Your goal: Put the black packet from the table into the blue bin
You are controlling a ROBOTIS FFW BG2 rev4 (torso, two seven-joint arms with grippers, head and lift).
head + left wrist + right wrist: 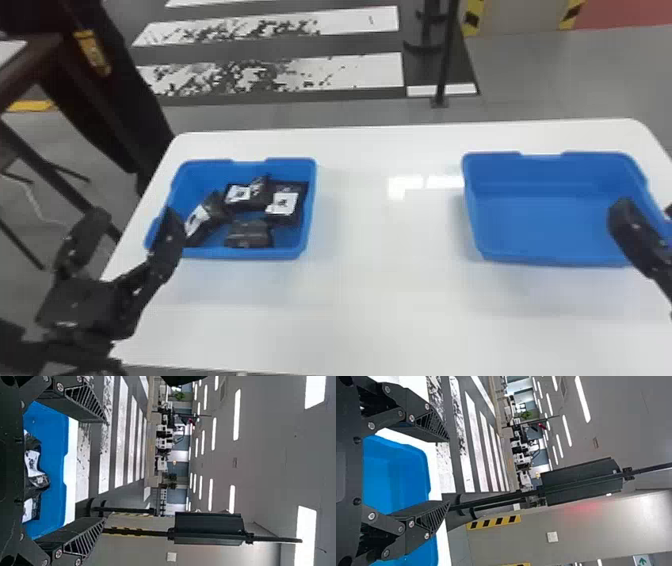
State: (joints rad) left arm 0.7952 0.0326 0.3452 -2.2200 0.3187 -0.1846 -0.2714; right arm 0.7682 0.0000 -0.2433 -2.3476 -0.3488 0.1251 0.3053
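Head view, nearest part: the left gripper (136,214) hung by the near left corner of the left blue bin (240,253). Its two flat fingers were wide apart, with nothing between them. Off to the right, the right gripper (646,207) was by the right blue bin (550,259). In the right wrist view its fingers were only partly open, with nothing held.

The packets sat inside the left blue bin, so the left arm was much nearer. It was not clear which one was to go. Closest was the slanted black packet (197,220), a bit ahead and to the right of the left gripper. Its long side ran away from the robot and toward the right. The best guess was to go over the bin wall, point down and pinch it across its short side.

The plain black packet (250,234) lay more to the right, its long side going left to right. Behind were two black packets with white labels (283,202). The right blue bin was well apart, across the white table (370,300).
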